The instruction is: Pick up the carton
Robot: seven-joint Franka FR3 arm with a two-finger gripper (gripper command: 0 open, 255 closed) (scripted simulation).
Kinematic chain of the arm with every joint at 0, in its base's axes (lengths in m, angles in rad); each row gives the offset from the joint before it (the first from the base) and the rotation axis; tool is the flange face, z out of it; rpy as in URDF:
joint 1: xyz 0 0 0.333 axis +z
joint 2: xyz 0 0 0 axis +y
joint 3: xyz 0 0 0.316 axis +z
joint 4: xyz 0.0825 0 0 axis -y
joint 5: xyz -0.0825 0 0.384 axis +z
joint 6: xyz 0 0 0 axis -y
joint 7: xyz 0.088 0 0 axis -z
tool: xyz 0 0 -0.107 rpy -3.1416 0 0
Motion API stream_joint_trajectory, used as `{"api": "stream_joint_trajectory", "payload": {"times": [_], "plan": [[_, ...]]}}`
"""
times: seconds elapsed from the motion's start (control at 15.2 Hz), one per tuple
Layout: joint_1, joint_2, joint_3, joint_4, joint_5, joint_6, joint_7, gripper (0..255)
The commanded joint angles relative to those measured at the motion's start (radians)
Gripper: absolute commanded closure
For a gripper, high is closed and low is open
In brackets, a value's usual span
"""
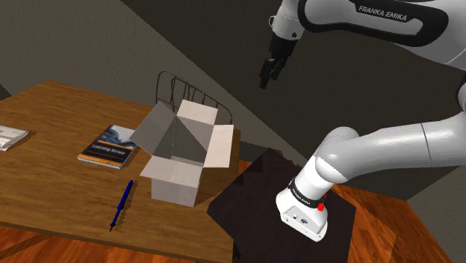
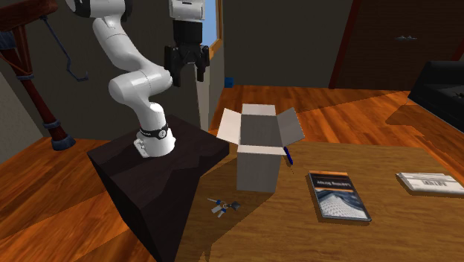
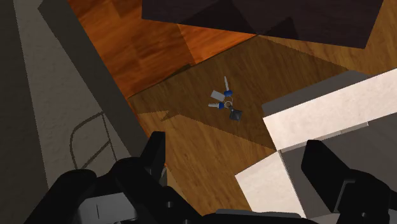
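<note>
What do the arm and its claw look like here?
The arm has white links with dark joints; one dark band carries white FRANKA EMIKA lettering. A small red spot sits near its base. The claw is all black, two-fingered.

Counted were one table (image 1: 45,187), one carton (image 1: 179,161), one pen (image 1: 122,203), one book (image 1: 110,146), one sheaf of papers (image 1: 9,137), one bunch of keys (image 2: 221,206) and one wire rack (image 1: 187,93): seven things, each single. One stand (image 1: 246,196) bore one arm (image 1: 373,146), which ended in one claw (image 1: 267,77).
</note>
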Motion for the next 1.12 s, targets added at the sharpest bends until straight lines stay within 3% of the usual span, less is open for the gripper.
{"api": "stream_joint_trajectory", "payload": {"times": [0.0,0.53,1.06], "plan": [[0.000,0.000,0.000,0.000,0.000,0.000,0.000,0],[0.008,0.160,0.037,-0.113,0.089,0.264,0.135,0],[0.023,0.409,0.076,-0.137,0.173,0.540,0.245,0]]}}
